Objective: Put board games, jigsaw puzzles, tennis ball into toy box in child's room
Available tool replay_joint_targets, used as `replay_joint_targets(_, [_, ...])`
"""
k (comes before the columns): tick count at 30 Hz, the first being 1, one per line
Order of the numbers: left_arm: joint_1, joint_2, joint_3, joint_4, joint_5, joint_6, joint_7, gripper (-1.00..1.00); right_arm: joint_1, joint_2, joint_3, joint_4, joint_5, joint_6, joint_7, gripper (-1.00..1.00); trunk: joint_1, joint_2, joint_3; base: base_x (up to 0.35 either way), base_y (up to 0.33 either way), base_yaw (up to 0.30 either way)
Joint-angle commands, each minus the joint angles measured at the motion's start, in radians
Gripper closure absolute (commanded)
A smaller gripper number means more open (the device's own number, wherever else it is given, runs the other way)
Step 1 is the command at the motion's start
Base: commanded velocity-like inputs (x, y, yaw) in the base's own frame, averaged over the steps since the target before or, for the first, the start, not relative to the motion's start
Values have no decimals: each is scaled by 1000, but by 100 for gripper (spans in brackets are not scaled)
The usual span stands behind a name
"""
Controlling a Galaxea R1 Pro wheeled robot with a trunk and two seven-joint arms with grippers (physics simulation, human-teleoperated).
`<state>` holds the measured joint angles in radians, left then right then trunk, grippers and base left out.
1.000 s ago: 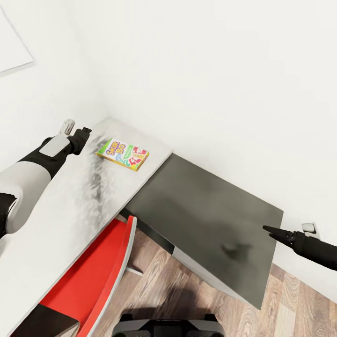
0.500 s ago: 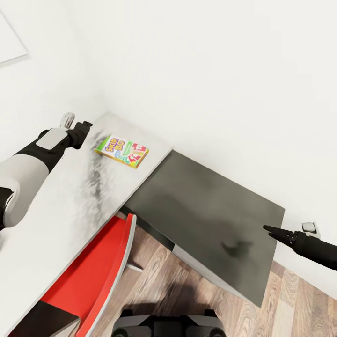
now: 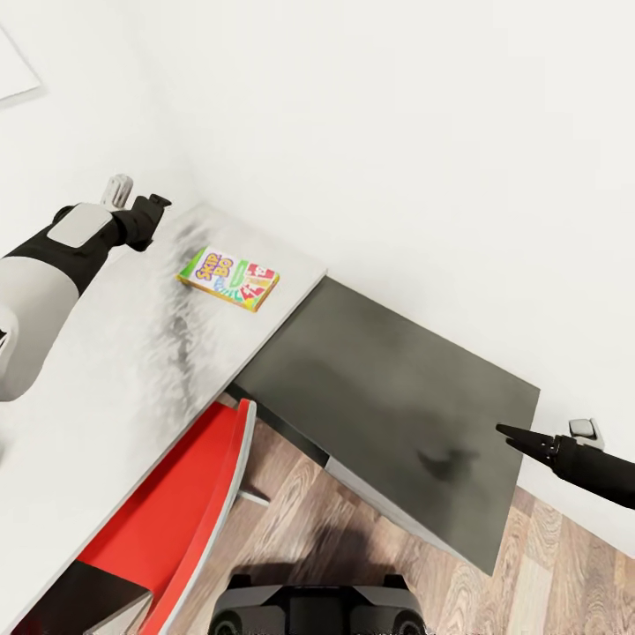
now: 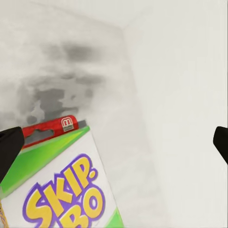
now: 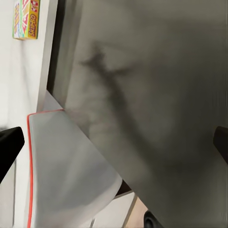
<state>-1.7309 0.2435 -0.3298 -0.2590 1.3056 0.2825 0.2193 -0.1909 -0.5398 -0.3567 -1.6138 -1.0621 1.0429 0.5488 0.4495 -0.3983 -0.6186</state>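
- Reaching in from 9 o'clock in the head view, the left end effector (image 3: 154,207) hangs over the far corner of the tabletop (image 3: 132,370); in its wrist view the two dark fingertips (image 4: 8,149) stand wide apart with nothing between them.
- Flat, thin and glossy, the board game (image 3: 229,278) is a green-edged cardboard rectangle with "SKIP-BO" in yellow letters, lying on the pale grey wing just toward 4 o'clock of that end effector, apart from it.
- A red chair (image 3: 181,503) with a smooth curved shell is tucked under the pale wing at 7 o'clock.
- The dark grey matte wing meets the pale one at the centre; plain white walls behind, wood-plank floor (image 3: 564,582) below.
- At 4 o'clock the right end effector (image 3: 511,434) hovers past the dark wing's edge, empty; its wrist view shows its fingertips (image 5: 9,147) spread wide.
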Motion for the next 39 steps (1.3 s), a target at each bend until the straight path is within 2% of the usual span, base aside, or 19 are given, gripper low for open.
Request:
replay_joint_targets(1, [-10,1,-6,-2,9,7,7,-100,-1,0,-1,0,7,4,8,-100,0,-2,-3,0,0,0])
replay_joint_targets(11, [-57,-3,-6,-3,13,28,8,-100,-1,0,0,0,7,4,10,-100,0,-2,-19,0,0,0])
replay_joint_targets(33, [-70,1,-7,-2,11,40,-3,-100,0,-13,-4,0,7,4,29,-100,0,-2,-55,0,0,0])
replay_joint_targets(39, [-67,1,-7,-2,6,39,-5,-100,0,-16,-16,0,6,4,31,-100,0,-2,-64,0,0,0])
